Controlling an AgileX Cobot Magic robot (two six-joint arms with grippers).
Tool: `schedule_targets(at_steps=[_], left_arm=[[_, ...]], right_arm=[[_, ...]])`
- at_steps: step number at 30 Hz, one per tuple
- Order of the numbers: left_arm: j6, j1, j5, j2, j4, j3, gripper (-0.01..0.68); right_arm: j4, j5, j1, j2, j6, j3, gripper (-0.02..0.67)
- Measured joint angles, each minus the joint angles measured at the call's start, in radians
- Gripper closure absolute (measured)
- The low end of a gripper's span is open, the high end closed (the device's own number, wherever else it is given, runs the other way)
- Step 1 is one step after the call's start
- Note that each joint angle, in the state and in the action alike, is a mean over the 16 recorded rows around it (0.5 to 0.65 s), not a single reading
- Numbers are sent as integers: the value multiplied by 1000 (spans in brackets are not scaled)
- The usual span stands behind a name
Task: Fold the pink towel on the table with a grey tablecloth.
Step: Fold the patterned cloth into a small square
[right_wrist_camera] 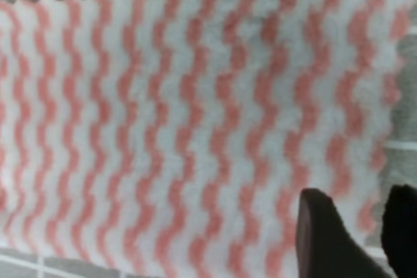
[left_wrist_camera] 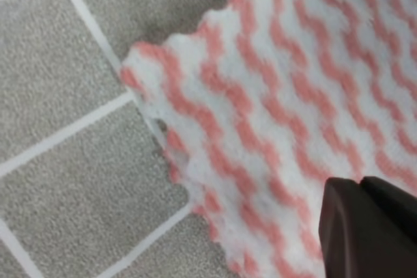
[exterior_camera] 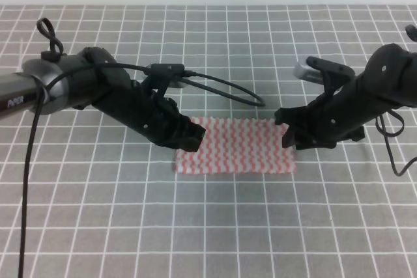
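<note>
The pink towel lies flat as a wide strip on the table with a grey tablecloth. My left gripper hovers low over the strip's left end and looks closed, with nothing in it. In the left wrist view two dark fingers show over the towel near its pinked corner. At the right end my right gripper stands open. Its two fingertips sit apart just above the towel, holding nothing.
A black cable loop from the left arm hangs over the cloth just behind the towel. The white-lined grey cloth runs on in every direction around the towel.
</note>
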Motion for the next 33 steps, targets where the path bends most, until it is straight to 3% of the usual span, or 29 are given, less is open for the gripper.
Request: schedule_targets(at_steps=[17, 33], left_arm=[[1, 0, 13, 0, 5, 0, 673], [2, 0, 19, 0, 5, 0, 673]], right_arm=[[41, 10, -7, 35, -11, -1, 455], [83, 33, -7, 48, -32, -2, 511]])
